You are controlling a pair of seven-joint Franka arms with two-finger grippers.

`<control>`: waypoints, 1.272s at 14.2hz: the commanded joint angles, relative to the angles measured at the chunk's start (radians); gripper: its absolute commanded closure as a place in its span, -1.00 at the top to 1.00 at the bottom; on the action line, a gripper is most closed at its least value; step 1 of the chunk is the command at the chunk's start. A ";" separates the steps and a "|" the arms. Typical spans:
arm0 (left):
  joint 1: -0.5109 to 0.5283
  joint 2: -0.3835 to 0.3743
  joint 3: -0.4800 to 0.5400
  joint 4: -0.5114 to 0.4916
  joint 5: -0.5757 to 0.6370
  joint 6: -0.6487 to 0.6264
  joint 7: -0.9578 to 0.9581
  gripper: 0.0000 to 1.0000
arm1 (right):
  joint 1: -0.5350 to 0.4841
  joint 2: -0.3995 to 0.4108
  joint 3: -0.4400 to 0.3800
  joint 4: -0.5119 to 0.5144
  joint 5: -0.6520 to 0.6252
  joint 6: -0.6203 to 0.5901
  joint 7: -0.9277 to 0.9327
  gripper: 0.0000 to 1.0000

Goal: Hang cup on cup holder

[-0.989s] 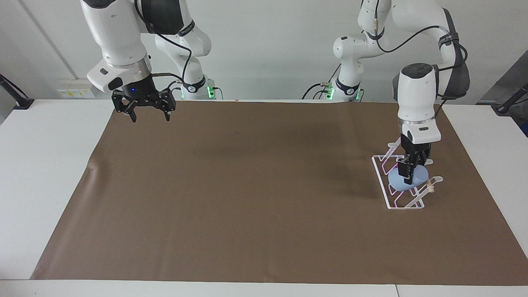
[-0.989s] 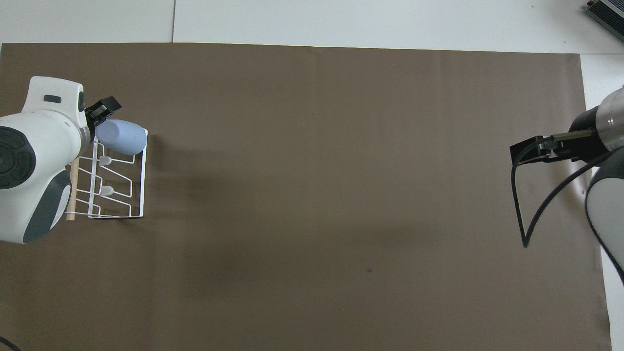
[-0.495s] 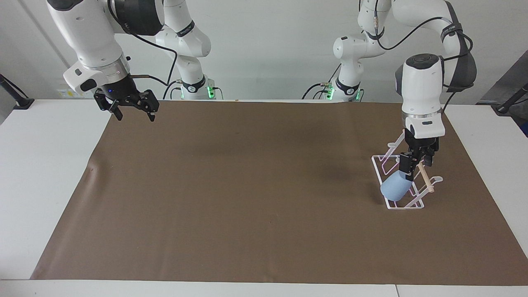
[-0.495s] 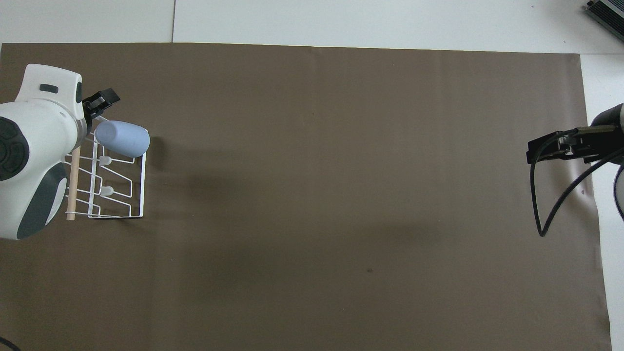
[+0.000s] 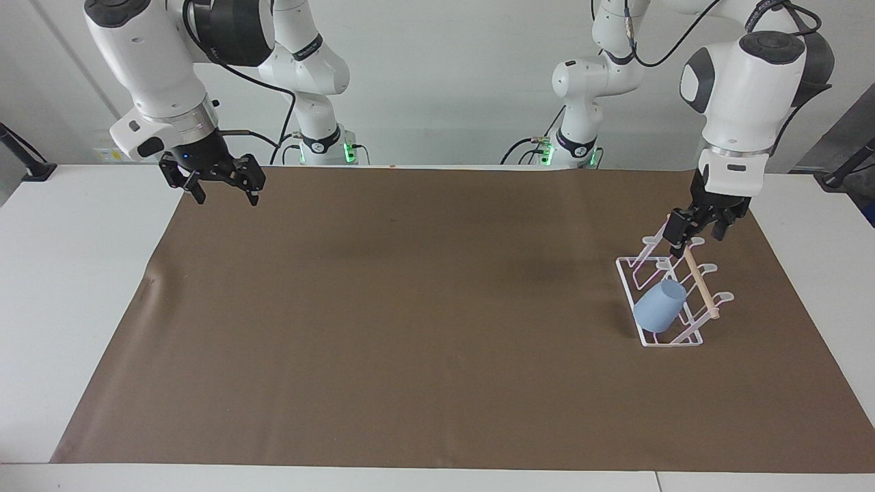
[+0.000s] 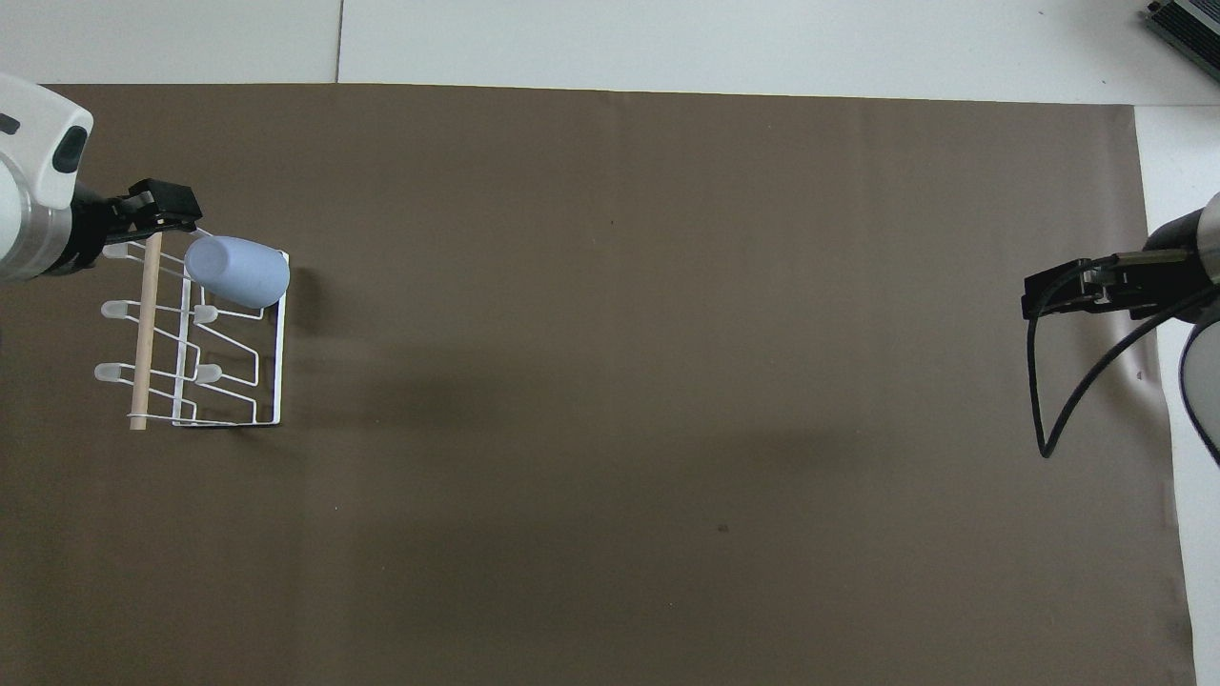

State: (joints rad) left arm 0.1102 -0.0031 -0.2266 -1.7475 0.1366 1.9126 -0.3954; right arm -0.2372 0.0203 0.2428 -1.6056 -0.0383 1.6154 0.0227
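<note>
The light blue cup (image 5: 660, 307) hangs tilted over a prong at the end of the white wire cup holder (image 5: 673, 339) that lies farthest from the robots. It also shows in the overhead view (image 6: 236, 270), on the holder (image 6: 279, 362). My left gripper (image 5: 698, 232) is open and empty, raised above the holder and its wooden dowel (image 5: 698, 287), apart from the cup. In the overhead view the left gripper (image 6: 152, 208) shows over the dowel (image 6: 145, 333). My right gripper (image 5: 219, 188) is open and empty, and waits in the air over the mat's edge at the right arm's end (image 6: 1058, 291).
A brown mat (image 5: 410, 307) covers most of the white table (image 5: 75, 273). The holder stands on the mat toward the left arm's end. A black cable (image 6: 1039, 400) loops down from the right gripper.
My left gripper let go of the cup and rose up and away from the holder. The cup stays on its prong. My right gripper drew back toward its end of the table.
</note>
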 commanded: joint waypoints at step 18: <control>0.017 -0.046 0.056 0.171 -0.144 -0.400 0.483 1.00 | -0.016 -0.045 -0.005 -0.033 0.024 0.003 -0.001 1.00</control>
State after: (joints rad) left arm 0.1420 -0.0550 -0.1871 -1.5921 0.0077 1.5365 0.0683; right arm -0.2482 -0.0010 0.2417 -1.6178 -0.0356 1.6093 0.0226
